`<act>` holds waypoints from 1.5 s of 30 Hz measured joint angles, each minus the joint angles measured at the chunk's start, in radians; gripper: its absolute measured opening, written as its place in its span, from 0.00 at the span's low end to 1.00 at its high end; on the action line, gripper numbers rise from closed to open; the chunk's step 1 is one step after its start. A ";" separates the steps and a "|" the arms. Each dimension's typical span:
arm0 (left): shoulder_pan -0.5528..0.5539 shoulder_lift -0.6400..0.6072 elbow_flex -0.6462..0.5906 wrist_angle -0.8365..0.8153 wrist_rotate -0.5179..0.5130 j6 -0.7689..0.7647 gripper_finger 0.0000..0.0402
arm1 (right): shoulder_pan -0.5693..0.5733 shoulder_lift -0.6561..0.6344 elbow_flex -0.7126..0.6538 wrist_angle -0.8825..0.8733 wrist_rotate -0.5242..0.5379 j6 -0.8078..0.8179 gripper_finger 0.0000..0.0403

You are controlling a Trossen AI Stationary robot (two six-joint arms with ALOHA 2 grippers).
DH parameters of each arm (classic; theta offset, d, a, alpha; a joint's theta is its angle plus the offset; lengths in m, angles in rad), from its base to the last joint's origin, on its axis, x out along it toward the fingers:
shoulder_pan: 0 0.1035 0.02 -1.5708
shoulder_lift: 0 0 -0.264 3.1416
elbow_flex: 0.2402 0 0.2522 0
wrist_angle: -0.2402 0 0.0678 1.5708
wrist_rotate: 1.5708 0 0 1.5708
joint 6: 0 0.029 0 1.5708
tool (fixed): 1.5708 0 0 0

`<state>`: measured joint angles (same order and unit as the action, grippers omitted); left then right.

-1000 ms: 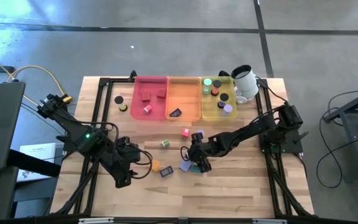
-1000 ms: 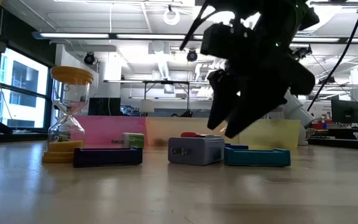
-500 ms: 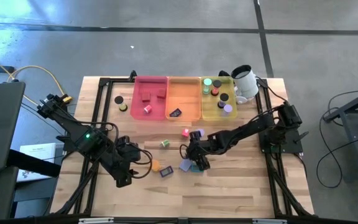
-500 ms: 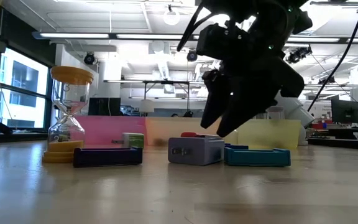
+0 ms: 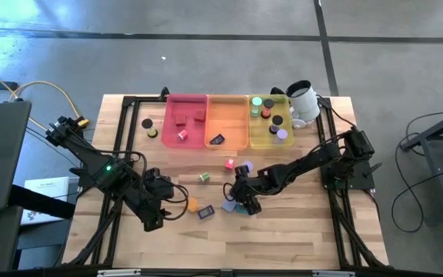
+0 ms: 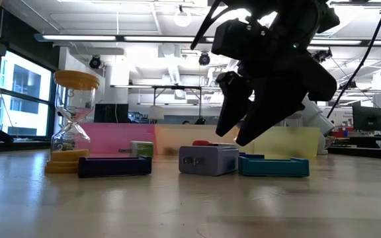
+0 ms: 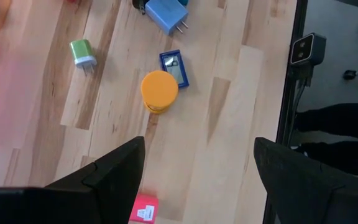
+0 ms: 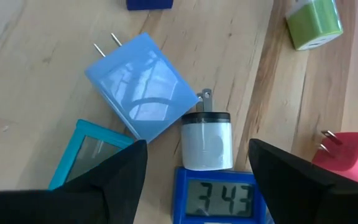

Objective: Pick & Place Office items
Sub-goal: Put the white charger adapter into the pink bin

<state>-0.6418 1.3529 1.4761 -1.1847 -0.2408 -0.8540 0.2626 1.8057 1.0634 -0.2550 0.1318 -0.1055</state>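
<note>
Two pincers are standing wide and empty. The right pincer (image 5: 244, 201) is hovering over the lavender block (image 8: 143, 84) and blue timer (image 8: 207, 140) mid-worktop (image 5: 298, 238), having wavered slightly without descending; no grasp yet. The left pincer (image 5: 157, 218) is waiting near the orange hourglass (image 7: 159, 91).

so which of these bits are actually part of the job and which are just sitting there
Part of the job:
blue charger, green charger, pink charger, teal flat case, blue digital timer, orange hourglass

Not for picking up:
white cup, pink tray, orange tray, yellow tray
</note>
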 joint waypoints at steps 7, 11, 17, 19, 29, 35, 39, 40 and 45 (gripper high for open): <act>0.000 0.000 0.000 -0.005 0.000 0.000 0.73 | 0.011 0.000 0.000 0.000 0.005 0.006 0.67; 0.000 0.000 0.000 -0.005 0.000 0.001 0.73 | 0.019 0.000 0.000 0.000 0.038 0.005 0.67; 0.000 0.000 0.000 -0.005 0.000 0.001 0.73 | 0.020 0.000 0.000 0.000 0.126 0.000 0.67; 0.000 0.000 0.000 -0.005 0.000 0.001 0.73 | 0.020 0.000 0.000 0.000 0.128 -0.013 0.67; 0.000 0.000 0.000 -0.004 0.001 0.002 0.73 | 0.033 0.019 0.001 -0.001 0.123 -0.031 0.67; 0.000 -0.004 0.000 -0.004 0.001 0.008 0.73 | 0.032 0.049 0.000 0.005 0.137 -0.046 0.67; 0.002 -0.004 0.000 -0.003 -0.001 0.019 0.73 | 0.032 0.049 0.000 0.007 0.121 -0.056 0.67; 0.003 -0.004 0.000 -0.003 -0.004 0.020 0.73 | 0.032 0.049 0.000 0.009 0.120 -0.056 0.67; 0.004 -0.004 0.000 -0.004 -0.017 0.024 0.73 | 0.032 0.050 0.000 0.018 0.030 -0.060 0.67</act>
<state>-0.6376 1.3491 1.4757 -1.1886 -0.2576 -0.8299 0.2947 1.8553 1.0637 -0.2367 0.1615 -0.1650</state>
